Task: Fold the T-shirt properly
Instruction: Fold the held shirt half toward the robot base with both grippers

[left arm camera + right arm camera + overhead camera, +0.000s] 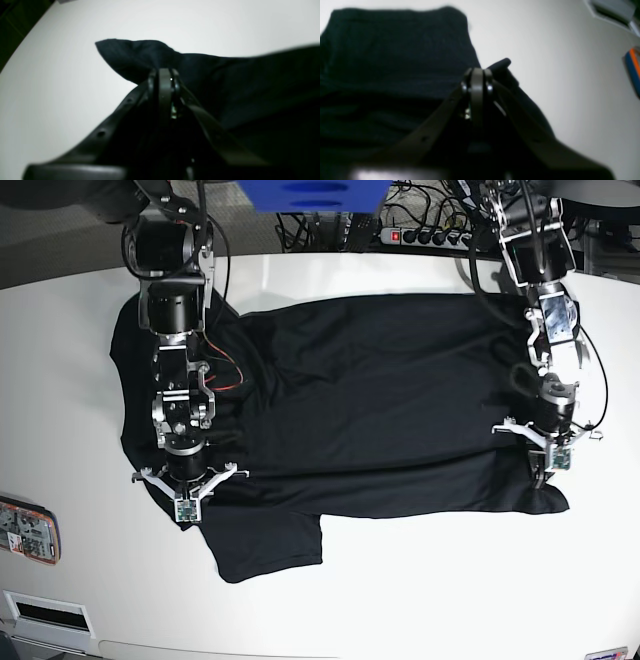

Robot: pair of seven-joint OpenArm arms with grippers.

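The left tool [545, 475], at the right of the base view, is closed on an edge of the T-shirt [360, 410]; in the left wrist view its jaws [163, 75] stand pressed together with black cloth bunched just beyond the tips and a pointed flap running toward the upper left of that frame. The right tool [186, 508], at the left of the base view, is likewise closed on the T-shirt; the right wrist view shows the jaws [477, 77] together, with a small roll of cloth poking out to their upper right.

The T-shirt lies spread across the middle of the white bench [420, 600], wrinkled, with a lower band of cloth running between the two tools. One flap extends toward the bottom centre-left of the base view.

An orange and blue object [28, 530] rests at the left edge of the bench, well apart from the shirt.
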